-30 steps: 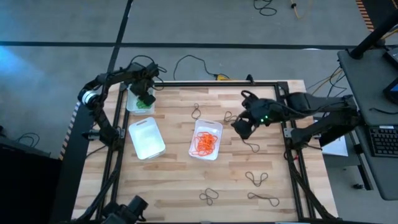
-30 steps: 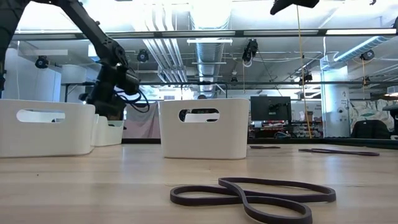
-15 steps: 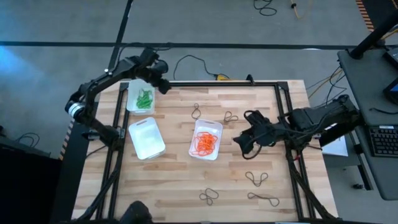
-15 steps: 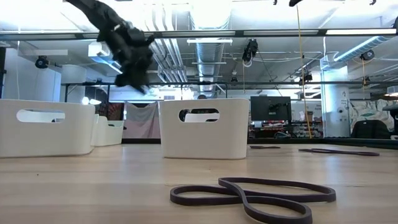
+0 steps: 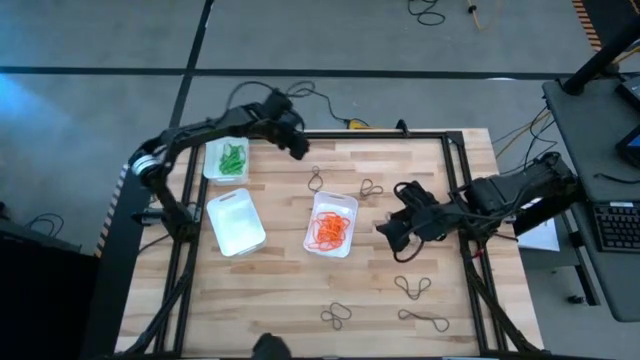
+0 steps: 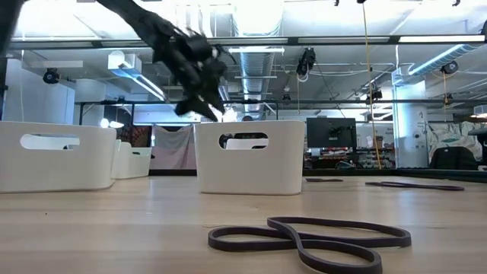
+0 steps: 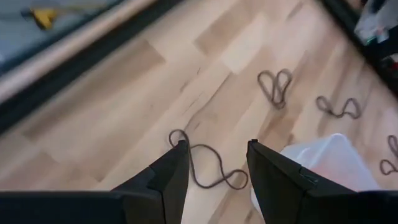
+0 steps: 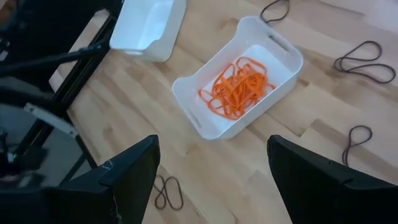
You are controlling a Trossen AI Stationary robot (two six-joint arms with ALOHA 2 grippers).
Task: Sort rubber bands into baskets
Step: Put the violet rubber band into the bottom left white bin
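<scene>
Below left end effector (image 7: 213, 163): dark rubber band (image 7: 208, 163), untouched.

Left gripper (image 5: 297, 147), fingers parted, reaches toward the upper middle of the overhead frame. Right gripper (image 5: 387, 230), fingers spread wide, sits right of centre.
</scene>
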